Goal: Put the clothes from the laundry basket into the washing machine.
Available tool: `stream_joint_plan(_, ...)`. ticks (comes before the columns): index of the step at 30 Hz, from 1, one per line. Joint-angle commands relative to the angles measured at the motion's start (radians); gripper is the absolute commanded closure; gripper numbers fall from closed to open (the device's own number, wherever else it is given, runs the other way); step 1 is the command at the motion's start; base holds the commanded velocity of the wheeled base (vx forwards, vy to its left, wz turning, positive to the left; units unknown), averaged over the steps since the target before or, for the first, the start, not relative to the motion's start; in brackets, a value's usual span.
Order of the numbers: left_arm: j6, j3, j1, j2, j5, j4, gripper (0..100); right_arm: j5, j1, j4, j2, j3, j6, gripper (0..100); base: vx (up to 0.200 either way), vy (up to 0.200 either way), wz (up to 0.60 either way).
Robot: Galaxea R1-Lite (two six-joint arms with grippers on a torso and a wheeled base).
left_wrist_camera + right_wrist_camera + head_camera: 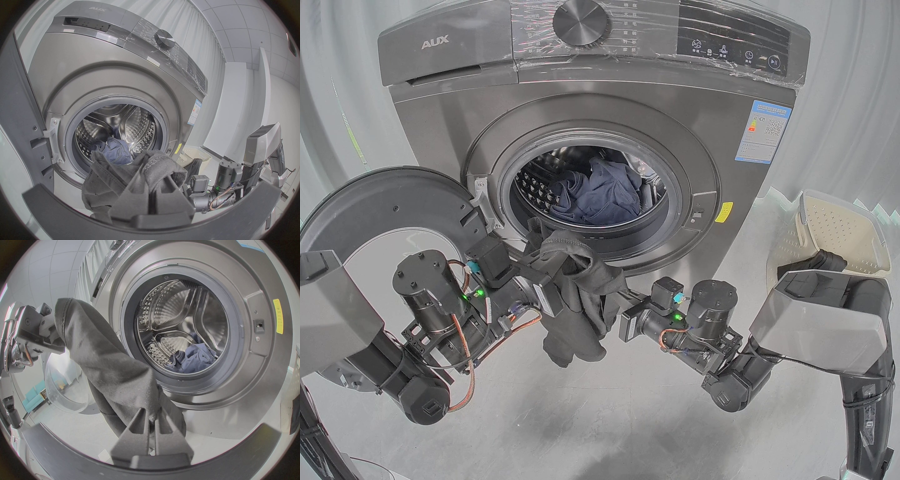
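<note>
Gripping dark grey garment (575, 287) w/ left gripper (153, 187) and right gripper (151, 424), both clamped on bunched cloth. Hanging just in front of washing machine (687, 125) opening, near side. Prob. light, soft, floppy, not slippery; best held at thick folds, w/ loose end dangling low.

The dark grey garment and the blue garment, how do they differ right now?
Colour: the dark grey garment is charcoal; the blue garment is navy.
Place: the grey one hangs outside the drum; the blue one lies inside it.
Hold: left gripper and right gripper pinch the grey one; nothing touches the blue.
Both are crumpled.
</note>
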State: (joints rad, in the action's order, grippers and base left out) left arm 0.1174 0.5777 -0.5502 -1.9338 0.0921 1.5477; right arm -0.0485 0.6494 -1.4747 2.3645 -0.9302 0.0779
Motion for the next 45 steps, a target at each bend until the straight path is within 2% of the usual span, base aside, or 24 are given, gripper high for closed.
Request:
stream_joint_plan(1, 0.002, -0.004, 0.003, -0.011, 0.0, 0.0, 100, -0.001, 0.001, -0.019, -0.013, 0.01, 0.002, 100, 0.0, 0.0, 0.0)
stream_joint_plan(10, 0.007, -0.019, 0.016, -0.024, 0.0, -0.001, 100, -0.016, -0.005, -0.045, -0.22, 0.197, 0.005, 100, 0.0, 0.0, 0.0)
stream_joint_plan(16, 0.011, -0.033, 0.026, -0.053, 0.006, -0.003, 100, -0.028, 0.003, -0.044, -0.326, 0.24, 0.006, 100, 0.0, 0.0, 0.0)
stream_joint_plan(17, 0.011, -0.035, 0.033, -0.066, 0.006, -0.001, 0, -0.028, 0.003, -0.045, -0.34, 0.241, 0.006, 100, 0.0, 0.0, 0.0)
stream_joint_plan(24, 0.053, -0.036, 0.052, -0.148, 0.008, -0.001, 0, -0.033, 0.007, -0.044, -0.393, 0.215, 0.008, 100, 0.0, 0.0, 0.0)
stream_joint_plan(32, 0.045, -0.025, 0.053, -0.289, 0.015, 0.005, 0, -0.034, 0.019, -0.045, -0.413, 0.202, 0.013, 100, 0.0, 0.0, 0.0)
stream_joint_plan(35, 0.042, -0.022, 0.055, -0.332, 0.034, 0.005, 0, -0.033, 0.021, -0.045, -0.415, 0.182, 0.019, 100, 0.0, 0.0, 0.0)
stream_joint_plan(45, 0.042, 0.001, 0.056, -0.392, 0.043, 0.005, 0, -0.028, 0.027, -0.042, -0.413, 0.151, 0.022, 100, 0.0, 0.0, 0.0)
